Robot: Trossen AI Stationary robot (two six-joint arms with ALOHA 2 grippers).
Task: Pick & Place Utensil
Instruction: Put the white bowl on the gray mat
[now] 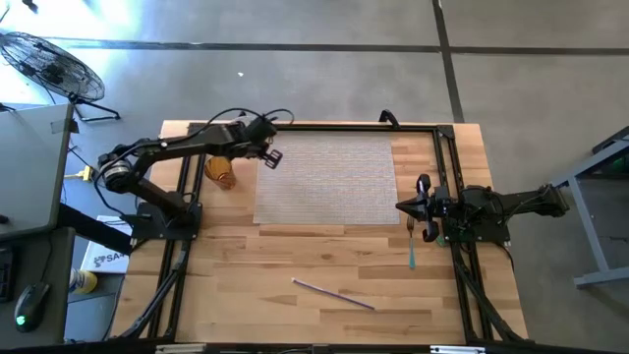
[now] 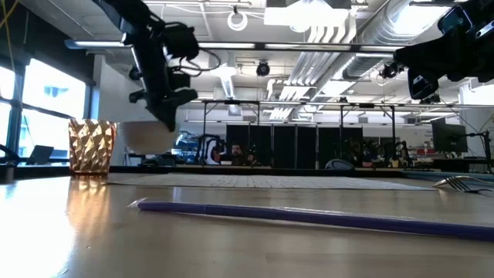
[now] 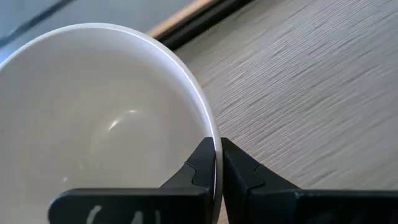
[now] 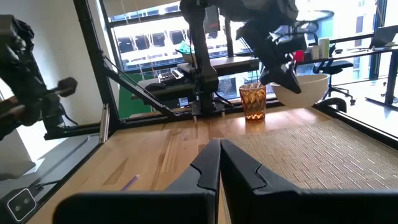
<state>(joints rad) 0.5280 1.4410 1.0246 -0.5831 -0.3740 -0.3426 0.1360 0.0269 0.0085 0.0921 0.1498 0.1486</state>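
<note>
I'm pinching the white bowl (image 3: 106,118) by its rim in my left claw (image 3: 217,163), holding it above the woven placemat (image 1: 329,177); right claw (image 4: 219,163) is sitting closed.

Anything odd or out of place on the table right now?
Nothing spilled or broken. The left pincer holds the white bowl by its rim, lifted above the woven mat. The purple straw lies askew on the bare wood, and the fork sits off the mat beside the right pincer.

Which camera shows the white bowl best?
The left wrist view: the white bowl fills it, rim pinched in the left claw. The right wrist and low views show its side; the high view hides it under the arm.
</note>
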